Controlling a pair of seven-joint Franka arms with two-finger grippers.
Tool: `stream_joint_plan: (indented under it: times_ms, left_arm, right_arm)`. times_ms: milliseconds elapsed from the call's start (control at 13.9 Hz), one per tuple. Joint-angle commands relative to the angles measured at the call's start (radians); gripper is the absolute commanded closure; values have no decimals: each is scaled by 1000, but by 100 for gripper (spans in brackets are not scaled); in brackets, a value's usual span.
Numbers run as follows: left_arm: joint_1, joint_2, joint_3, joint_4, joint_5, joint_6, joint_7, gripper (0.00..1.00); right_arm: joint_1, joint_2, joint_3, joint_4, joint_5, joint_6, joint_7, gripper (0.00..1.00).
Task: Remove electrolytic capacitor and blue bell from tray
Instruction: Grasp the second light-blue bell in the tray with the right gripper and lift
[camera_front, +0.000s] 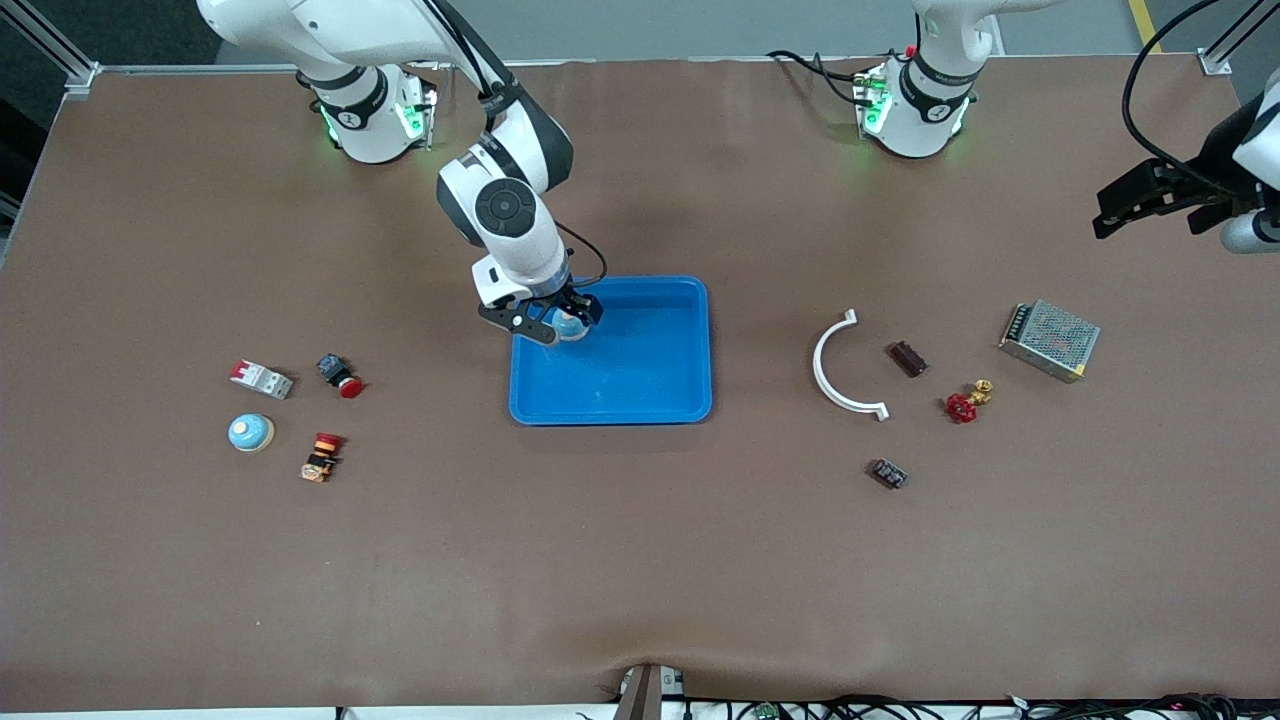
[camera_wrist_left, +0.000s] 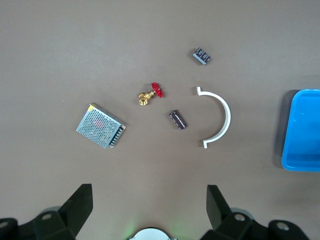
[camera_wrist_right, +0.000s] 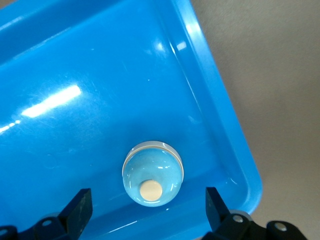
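Two bells are present: a pale blue dome bell (camera_wrist_right: 153, 174) with a cream button lies in the blue tray (camera_front: 640, 395), by the wall at the right arm's end; in the front view the right gripper (camera_front: 545, 318) largely hides it. That gripper hovers over it, fingers spread, gripping nothing. A second bell (camera_front: 250, 432) sits toward the right arm's end. The dark cylindrical capacitor (camera_wrist_left: 178, 120) lies beside the white arc (camera_wrist_left: 220, 117). The left gripper (camera_front: 1150, 198), partly cut off at the frame edge, waits released over the table's left-arm end.
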Motion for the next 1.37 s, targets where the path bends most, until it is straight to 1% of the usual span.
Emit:
stream_joint_plan:
  times_ms: [0,361,505,866,1299]
  left_arm:
    - [3,-45,-1,-46,-21,10,9,0]
    - [-4,-44,-10,-45,-8,12,-2,0]
    - [-4,-44,-28,-45,-5,10,-2,0]
    - [-3,-44,-47,-49,-5,10,0,0]
    - [-1,-45,-47,-48,-7,10,0,0]
  right_arm:
    - [22,21,-13,0,1,29,15,0]
    - [32,47,-16,0,-1,61,15,0]
    - [38,59,-19,0,-2,72,21,0]
    - [38,79,-20,0,-4,96,24,0]
    - [38,81,-22,0,-4,101,24,0]
